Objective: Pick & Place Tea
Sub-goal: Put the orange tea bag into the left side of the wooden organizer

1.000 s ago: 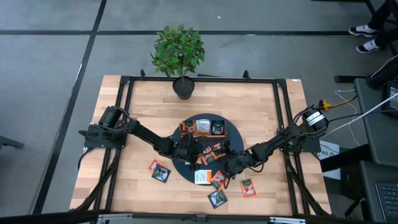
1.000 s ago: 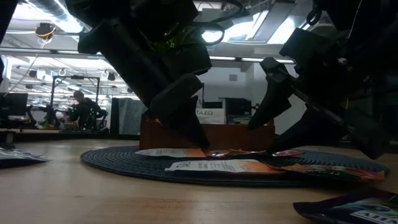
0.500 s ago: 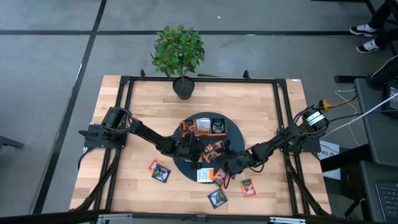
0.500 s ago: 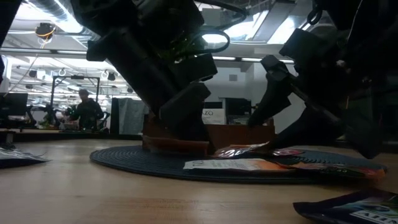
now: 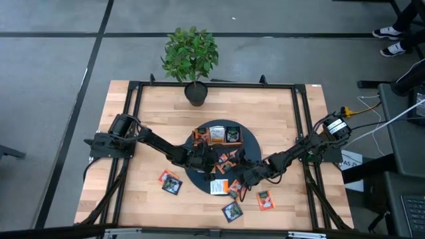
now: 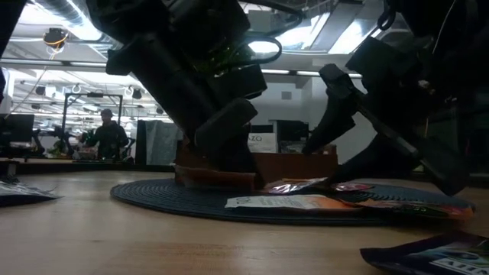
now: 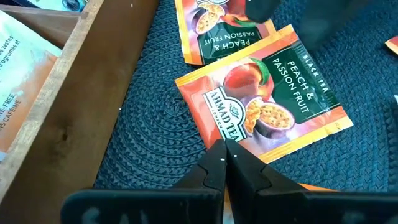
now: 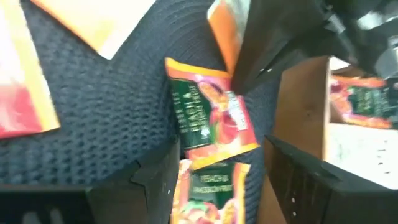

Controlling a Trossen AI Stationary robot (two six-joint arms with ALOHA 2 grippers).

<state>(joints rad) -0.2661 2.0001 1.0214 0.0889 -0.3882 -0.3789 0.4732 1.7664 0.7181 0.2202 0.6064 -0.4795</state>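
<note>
A pale wooden table (image 5: 153, 119) inside a black frame stands on a grey floor. At its centre lies a round dark woven mat (image 5: 199, 179), the landmark here. A potted plant (image 5: 191, 56) stands at the table edge beyond the mat. A wooden tray (image 5: 216, 136) rests on the mat's far part.

High view: tea sachets (image 5: 231, 211) lie on the mat and scattered on the table near it, some already in the tray. Both arms reach over the mat.

Low view: the room behind, with ceiling lights and a person (image 6: 107, 137) far off, appears only here.

Left wrist view: the left gripper (image 7: 225, 163) has its fingers pressed together, pinching a mostly hidden white-and-orange sachet beside an orange-and-green peach and passion fruit sachet (image 7: 267, 93) that lies on the mat beside the tray wall.

Right wrist view: the right gripper (image 8: 217, 177) hovers over the mat with fingers partly open, two sachets (image 8: 211, 118) between them, none held.
</note>
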